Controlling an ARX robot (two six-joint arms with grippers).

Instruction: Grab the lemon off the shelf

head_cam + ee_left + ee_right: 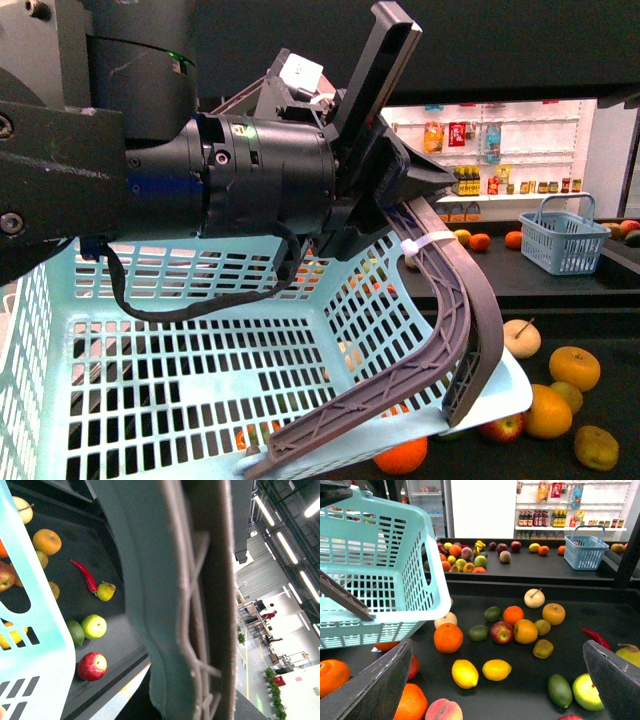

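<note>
Lemon (465, 674) lay on shelf (520, 697) tray near basket (395, 615) corner, 2nd yellow fruit (496, 670) just beside it. Right tool (497, 646) was spread wide, apart from the lemon, which sat roughly between its 2 fingers. Lemon likely light, firm, smooth, could roll; grip across its middle. Left tool (405, 195) clamped basket handle (470, 300).

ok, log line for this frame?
phase: pre-grasp | left gripper: carrying basket by handle, jaws unclear | right gripper: open, empty, over shelf | lemon: on shelf, untouched
</note>
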